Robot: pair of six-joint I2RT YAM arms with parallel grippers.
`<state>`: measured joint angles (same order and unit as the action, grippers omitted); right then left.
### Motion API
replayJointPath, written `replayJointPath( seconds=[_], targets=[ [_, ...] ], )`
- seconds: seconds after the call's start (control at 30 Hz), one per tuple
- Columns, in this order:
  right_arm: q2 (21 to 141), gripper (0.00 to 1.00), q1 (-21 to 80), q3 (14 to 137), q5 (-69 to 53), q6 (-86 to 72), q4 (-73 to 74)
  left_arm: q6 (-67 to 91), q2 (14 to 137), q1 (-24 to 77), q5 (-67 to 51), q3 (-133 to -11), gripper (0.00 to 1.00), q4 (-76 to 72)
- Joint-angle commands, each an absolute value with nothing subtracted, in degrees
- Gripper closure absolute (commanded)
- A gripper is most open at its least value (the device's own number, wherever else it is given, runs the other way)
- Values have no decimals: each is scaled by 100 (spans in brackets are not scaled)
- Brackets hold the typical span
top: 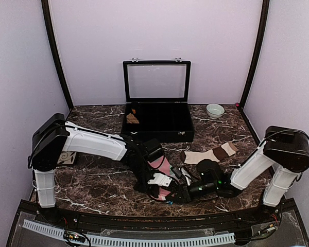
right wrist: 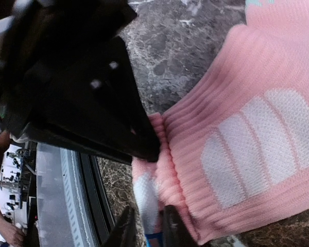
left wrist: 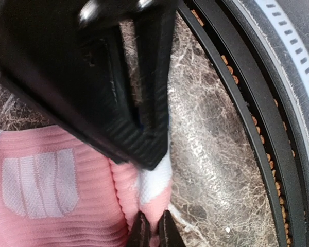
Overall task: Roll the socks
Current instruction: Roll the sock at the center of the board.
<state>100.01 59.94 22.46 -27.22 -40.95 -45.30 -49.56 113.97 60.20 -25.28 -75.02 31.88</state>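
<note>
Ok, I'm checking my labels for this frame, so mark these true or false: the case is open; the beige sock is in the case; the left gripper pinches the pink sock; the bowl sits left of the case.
1. The case is open. True.
2. The beige sock is in the case. False: it lies flat on the table, nearer the arms than the case.
3. The left gripper pinches the pink sock. True: it is shut on the sock's edge.
4. The bowl sits left of the case. False: it sits to the right of it, near the back wall.
</note>
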Motion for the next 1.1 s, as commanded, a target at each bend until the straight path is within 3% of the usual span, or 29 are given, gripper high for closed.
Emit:
replayJointPath(
  seconds=[0.0, 0.37, 0.47, 0.5, 0.53, 0.57, 0.6, 0.77, 0.9, 1.07],
  targets=[
    [9669, 68, 5976, 1831, -1978, -3848, -2897, -4810, 11803, 5816, -2773, -7643, 100, 4418],
    [7977, 65, 6472, 1558, -169, -3326, -2125, -4676, 12289, 5646, -3543, -8075, 100, 5177],
    [7173, 63, 6893, 1578, 887, -3129, -1751, -4582, 12410, 5625, -3583, -8177, 100, 5256],
    [6848, 59, 7116, 1680, 1531, -3023, -1453, -4531, 12447, 5625, -3595, -8237, 100, 5264],
    [6534, 23, 7352, 1757, 2201, -2901, -1271, -4460, 12487, 5618, -3589, -8288, 100, 5257],
    [6216, 3, 7503, 1785, 2654, -2718, -1249, -4416, 12548, 5616, -3612, -8366, 100, 5290],
    [5926, 1, 7566, 1773, 2959, -2595, -1296, -4391, 12615, 5606, -3652, -8451, 100, 5344],
    [4351, 1, 7579, 1105, 4465, -3000, -2040, -4269, 12896, 5577, -3684, -8722, 100, 5537],
    [3092, 1, 7560, -206, 3795, -2539, -3580, -4184, 12981, 5510, -3685, -8774, 100, 5542],
    [3008, 1, 7622, -106, 2901, -1764, -3124, -4082, 13245, 5435, -3822, -9028, 100, 5749]
  ],
)
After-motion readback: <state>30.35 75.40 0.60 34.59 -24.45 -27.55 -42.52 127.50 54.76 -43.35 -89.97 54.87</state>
